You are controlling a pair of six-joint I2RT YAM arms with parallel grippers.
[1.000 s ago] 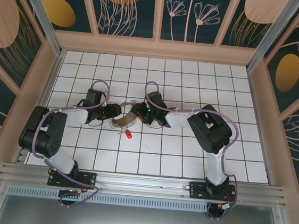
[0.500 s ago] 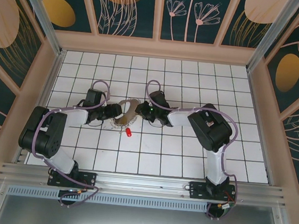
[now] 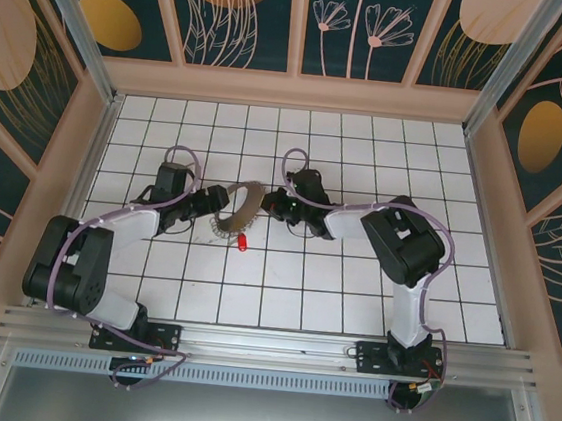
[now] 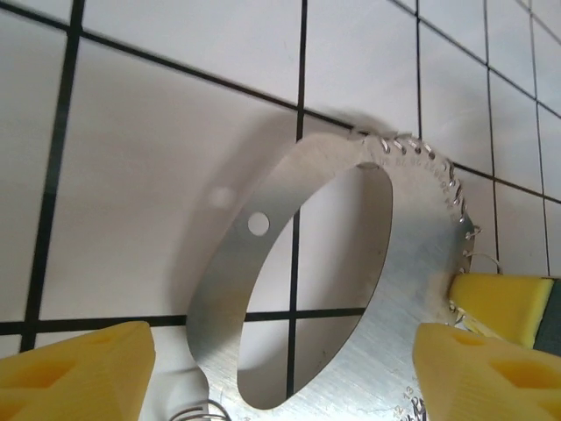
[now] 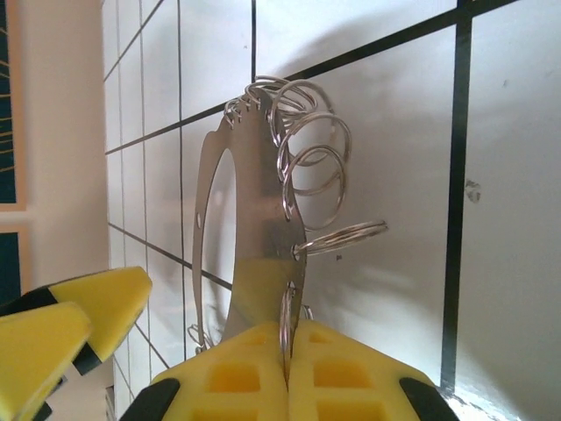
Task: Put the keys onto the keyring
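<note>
Silvery keyring [image 5: 263, 219] pinched in the right hand [image 5: 287, 346], left hand [image 4: 285, 368] spread wide around it, red key [image 3: 242, 244] apparently loose.

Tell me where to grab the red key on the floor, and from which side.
Probably take the key by its red head, straight down from above: it lies flat on the tile beside the keyring, and the head is its bulkiest part, the shaft too thin to make out.
</note>
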